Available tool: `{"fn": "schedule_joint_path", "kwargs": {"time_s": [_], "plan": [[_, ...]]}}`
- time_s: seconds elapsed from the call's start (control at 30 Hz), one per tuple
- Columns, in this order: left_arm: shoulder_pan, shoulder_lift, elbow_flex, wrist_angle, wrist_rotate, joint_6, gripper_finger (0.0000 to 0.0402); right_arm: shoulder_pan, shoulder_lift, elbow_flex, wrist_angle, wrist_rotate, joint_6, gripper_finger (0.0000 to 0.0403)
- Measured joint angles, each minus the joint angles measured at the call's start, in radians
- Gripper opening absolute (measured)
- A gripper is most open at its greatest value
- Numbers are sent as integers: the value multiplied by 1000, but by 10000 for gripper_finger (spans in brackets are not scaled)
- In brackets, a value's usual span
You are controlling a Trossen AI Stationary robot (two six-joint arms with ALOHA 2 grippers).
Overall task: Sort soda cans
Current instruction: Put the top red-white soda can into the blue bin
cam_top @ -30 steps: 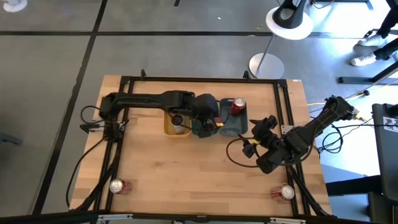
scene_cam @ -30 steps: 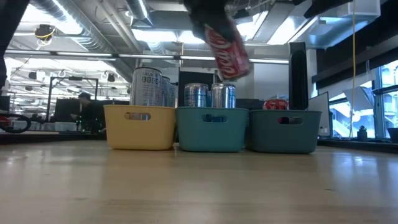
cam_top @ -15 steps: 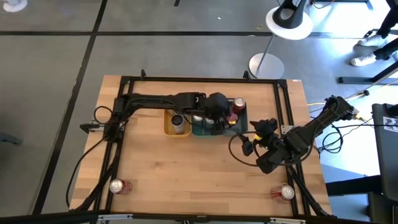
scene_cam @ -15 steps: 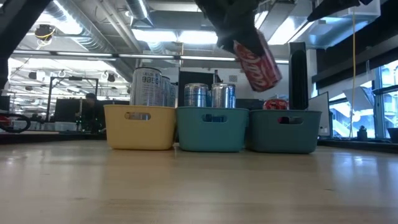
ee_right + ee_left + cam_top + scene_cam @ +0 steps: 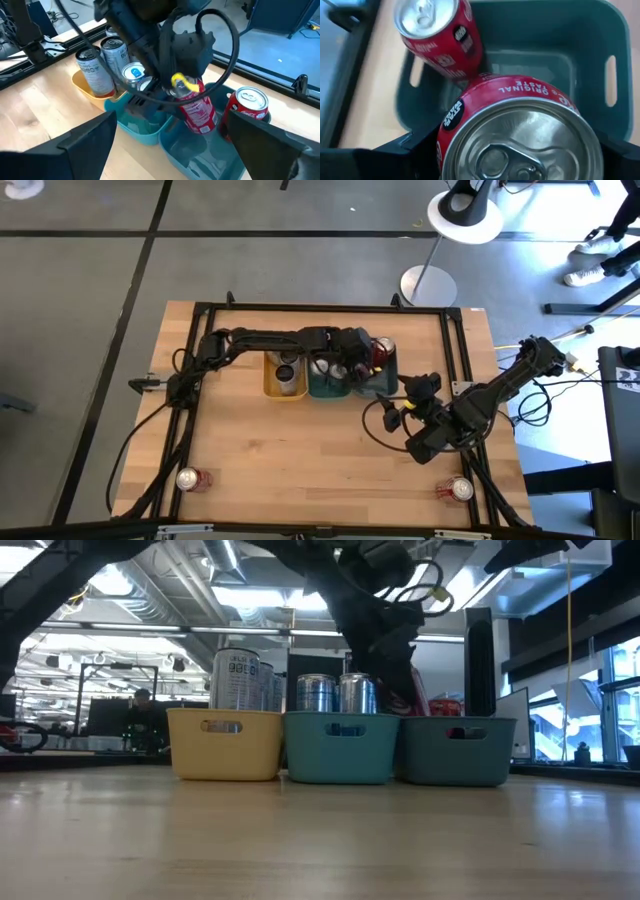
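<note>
**Red can going down into the dark bin**

Lowered since a second ago, the red can (image 5: 515, 135) is now entering the dark bin (image 5: 590, 40) beside another red can (image 5: 440, 35), with the left gripper (image 5: 362, 366) pinching it. Two cans (image 5: 187, 478) are lying unsorted at the table's near corners. The right gripper (image 5: 412, 393) is waiting nearby, fingers spread.
</note>
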Motion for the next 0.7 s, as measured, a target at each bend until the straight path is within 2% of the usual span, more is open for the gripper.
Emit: {"fn": "schedule_joint_path", "kwargs": {"time_s": [0.1,0.37,0.7], "plan": [[15,10,0,8,42,-26,310,0,0,0,1,0,0,376],[42,13,-19,72,49,-81,310,0,27,0,9,6,0,376],[49,13,-42,73,45,-24,310,0,54,0,11,8,0,376]]}}
